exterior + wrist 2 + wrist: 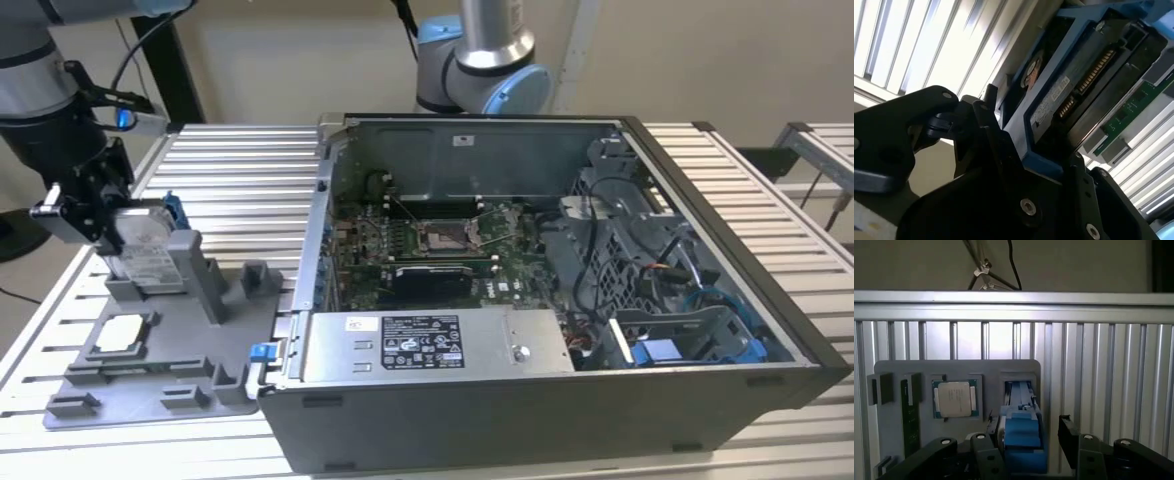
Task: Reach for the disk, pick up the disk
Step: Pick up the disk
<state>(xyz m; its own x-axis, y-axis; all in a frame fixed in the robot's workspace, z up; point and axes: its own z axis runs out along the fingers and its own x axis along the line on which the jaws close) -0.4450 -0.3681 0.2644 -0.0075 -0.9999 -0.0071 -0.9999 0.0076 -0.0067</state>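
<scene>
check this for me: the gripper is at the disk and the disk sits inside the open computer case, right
Not quite. The gripper is at the disk, but the disk does not sit inside the open computer case. It stands in the grey holder outside the case, on the exterior view's left of it. The exterior view shows this.

disk (147, 245) standing in fixture (200, 385), chip (120, 333) lying in fixture, computer case (534, 425) beside
</scene>
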